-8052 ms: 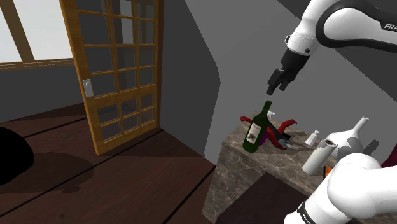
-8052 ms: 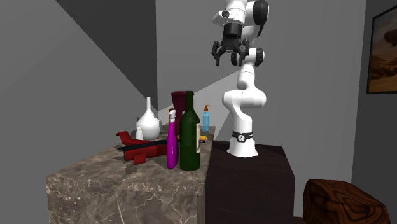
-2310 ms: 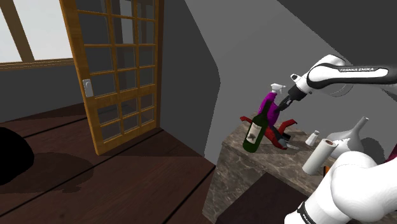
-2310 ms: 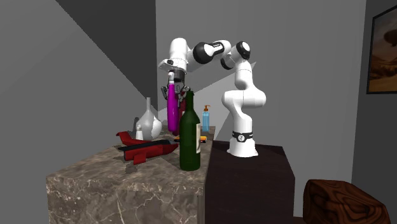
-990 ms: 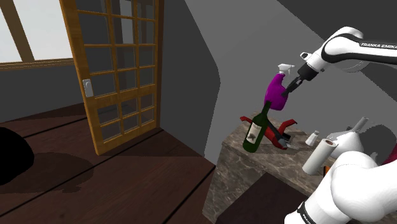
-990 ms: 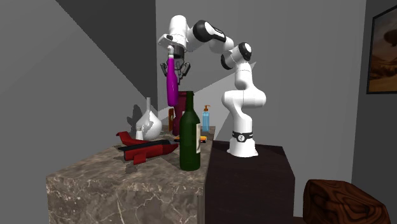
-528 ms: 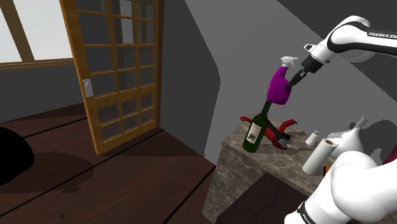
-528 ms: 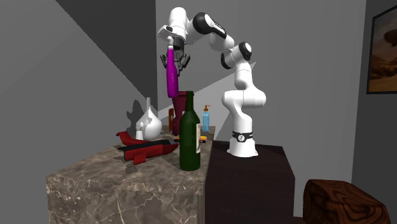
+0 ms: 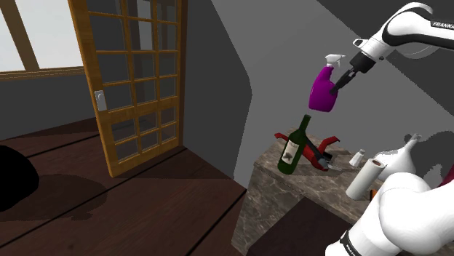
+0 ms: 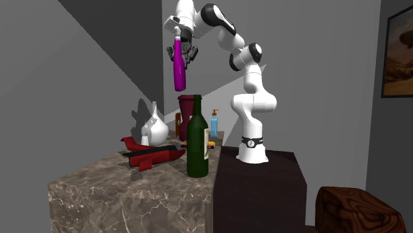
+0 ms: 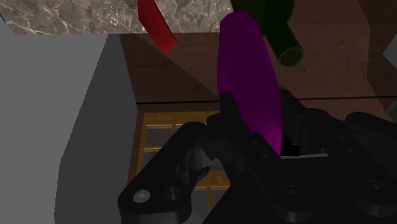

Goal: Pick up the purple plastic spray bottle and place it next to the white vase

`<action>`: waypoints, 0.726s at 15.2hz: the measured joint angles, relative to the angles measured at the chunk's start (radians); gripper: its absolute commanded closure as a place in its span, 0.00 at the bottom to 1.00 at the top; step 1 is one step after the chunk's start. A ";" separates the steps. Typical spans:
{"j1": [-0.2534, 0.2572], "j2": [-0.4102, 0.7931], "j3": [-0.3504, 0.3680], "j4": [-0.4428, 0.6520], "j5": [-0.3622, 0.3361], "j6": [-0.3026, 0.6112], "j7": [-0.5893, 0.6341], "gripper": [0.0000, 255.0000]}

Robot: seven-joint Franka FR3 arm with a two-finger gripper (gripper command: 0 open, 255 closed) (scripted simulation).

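**Spray bottle raised clear of the surface; transfer to the vase not yet begun**

**Shoulder view.** The gripper [image 9: 340,84] pinches the purple spray bottle [image 9: 322,93] around the middle of its body. The bottle hangs in the air, tilted, well above the green wine bottle [image 9: 293,148] and the red toy aeroplane [image 9: 317,150]. Compared with half a second ago, it is higher and has shifted toward this view's right. The white vase [image 9: 399,158] stands on the marble surface [image 9: 291,190] toward the end nearest the arm's stand, with a white shaker [image 9: 357,157] near it.

**Second exterior view.** The spray bottle [image 10: 179,67] hangs nearly upright from the gripper [image 10: 181,49], higher than a second ago. Its base is now above the top of the wine bottle [image 10: 196,142] and the dark red container [image 10: 188,109]. The vase [image 10: 155,130] stands below, toward the surface's [image 10: 126,192] far end.

**Wrist view.** The black fingers clasp the spray bottle [image 11: 250,89] between them. The wine bottle's mouth [image 11: 290,56] and the surface's edge [image 11: 63,16] lie far beyond.

**Assessment.** The lift appears complete. The grasp looks secure. The remaining steps are the carry toward the vase and a descent beside it. The neighbouring objects leave little room there.
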 measured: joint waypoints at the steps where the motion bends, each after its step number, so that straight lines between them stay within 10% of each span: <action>1: 0.001 0.002 0.002 0.014 0.002 -0.012 0.001 1.00; 11: -0.052 -0.072 -0.075 0.074 -0.049 -0.134 -0.117 1.00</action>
